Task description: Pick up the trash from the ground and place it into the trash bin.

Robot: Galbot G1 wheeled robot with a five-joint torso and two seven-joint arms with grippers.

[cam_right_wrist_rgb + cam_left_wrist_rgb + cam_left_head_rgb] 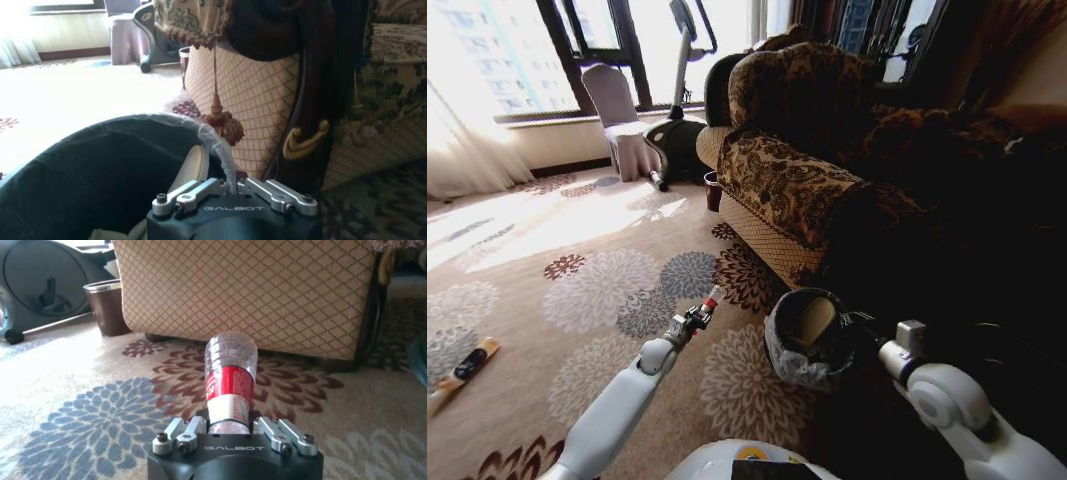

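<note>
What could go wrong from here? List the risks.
1. The left end effector grips the bottle only at one end, so it could pivot or slip out before reaching the trash bin.
2. The right end effector pinches the bin's rim and liner; a tug might tip the bin or pull the bag loose.
3. The orange-black tube lies far off on the carpet and could be missed.

Left arm reached forward and low | left gripper (699, 315) had its fingers closed tight on a small bottle (230, 381) | right arm bent at the elbow | right gripper (233, 187) pinched the trash bin (779, 352) rim
</note>
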